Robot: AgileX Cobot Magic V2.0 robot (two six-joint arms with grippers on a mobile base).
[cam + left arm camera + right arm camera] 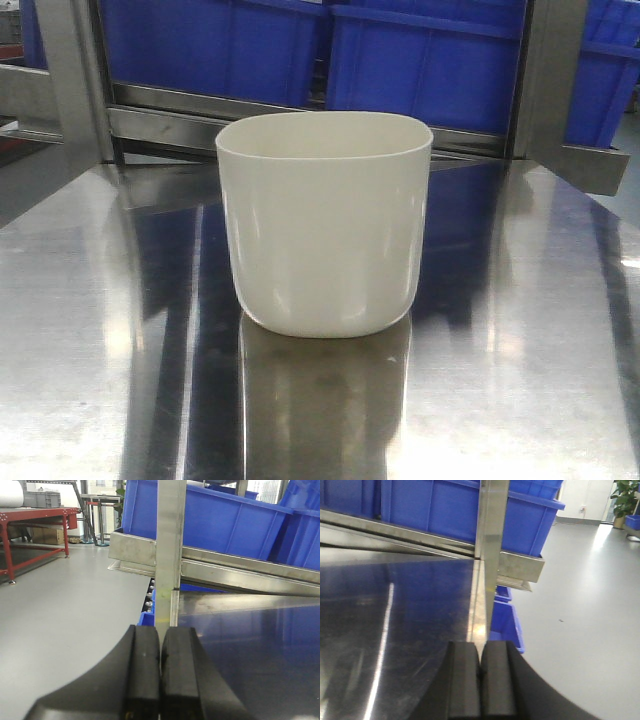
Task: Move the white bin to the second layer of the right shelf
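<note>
The white bin [325, 225] stands upright in the middle of the mirror-like steel tabletop [520, 350], its mouth open; the front view does not show its inside. Neither gripper appears in the front view. In the left wrist view my left gripper [160, 628] is shut with nothing between its black fingers, and it sits at the tabletop's left edge facing a steel post [168, 555]. My right gripper [480, 645] is likewise shut and empty, at the tabletop's right edge. The bin shows in neither wrist view. The right shelf second layer is out of view.
Large blue crates [430, 60] sit on a sloping steel rack [170, 125] behind the tabletop. Steel posts [491, 535] stand at both table edges. A blue crate [507, 625] sits below the right edge. Grey floor [65, 595] lies on the left, with a red table [35, 515] beyond.
</note>
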